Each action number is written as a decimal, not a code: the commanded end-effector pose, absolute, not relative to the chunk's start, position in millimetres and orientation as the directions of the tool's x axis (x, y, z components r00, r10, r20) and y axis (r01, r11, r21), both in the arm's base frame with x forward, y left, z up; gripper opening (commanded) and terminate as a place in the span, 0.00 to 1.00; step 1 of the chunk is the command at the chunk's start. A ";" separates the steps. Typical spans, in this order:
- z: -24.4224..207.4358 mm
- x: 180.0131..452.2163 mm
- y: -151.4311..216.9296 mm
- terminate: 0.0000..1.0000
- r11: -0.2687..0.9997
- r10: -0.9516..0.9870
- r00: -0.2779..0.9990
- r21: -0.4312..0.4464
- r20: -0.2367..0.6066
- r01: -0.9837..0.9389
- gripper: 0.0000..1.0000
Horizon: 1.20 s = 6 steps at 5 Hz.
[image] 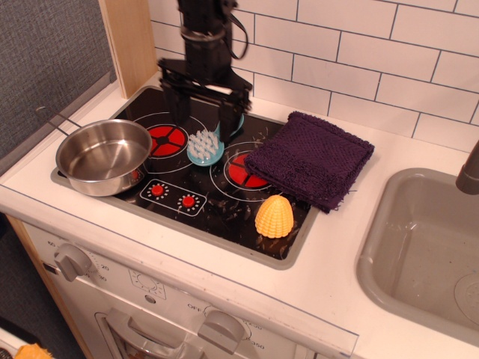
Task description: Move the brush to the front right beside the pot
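- The pot (pixel 103 155) sits at the left front corner of the black stovetop (pixel 224 202), its thin handle reaching back left
- The claw (pixel 203 116) hangs wide open, holding nothing, one finger either side of the brush's rear
- The brush (pixel 207 145) lies bristles-up between the two red burners, right of the pot
- A yellow ribbed dome (pixel 274 217) stands front right
- A purple cloth (pixel 310 158) lies on the stovetop's right edge

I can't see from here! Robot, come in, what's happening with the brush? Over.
Gripper open, above the brush's handle end. Brush on the stovetop, not gripped. Pot front left. Nothing lies between brush and pot.
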State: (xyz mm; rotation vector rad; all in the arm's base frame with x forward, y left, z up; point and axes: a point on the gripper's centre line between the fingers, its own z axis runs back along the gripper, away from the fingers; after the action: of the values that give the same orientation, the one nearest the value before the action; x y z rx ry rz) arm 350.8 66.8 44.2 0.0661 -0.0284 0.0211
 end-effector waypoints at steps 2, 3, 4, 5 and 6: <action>25.9 348.0 84.9 0.00 0.998 0.045 0.999 0.048 -0.027 -0.044 1.00; 20.6 344.5 87.0 0.00 0.998 0.060 0.998 0.023 -0.029 -0.059 1.00; 22.8 343.1 91.3 0.00 0.997 0.075 0.997 0.009 -0.013 -0.075 0.00; 45.6 343.9 89.6 0.00 0.998 0.050 0.997 0.023 0.053 -0.051 0.00; 76.6 328.5 79.8 0.00 0.999 0.023 0.992 0.035 0.124 -0.028 0.00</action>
State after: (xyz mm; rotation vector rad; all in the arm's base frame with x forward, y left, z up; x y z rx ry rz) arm 323.4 80.5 62.9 0.0237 -0.0765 0.0404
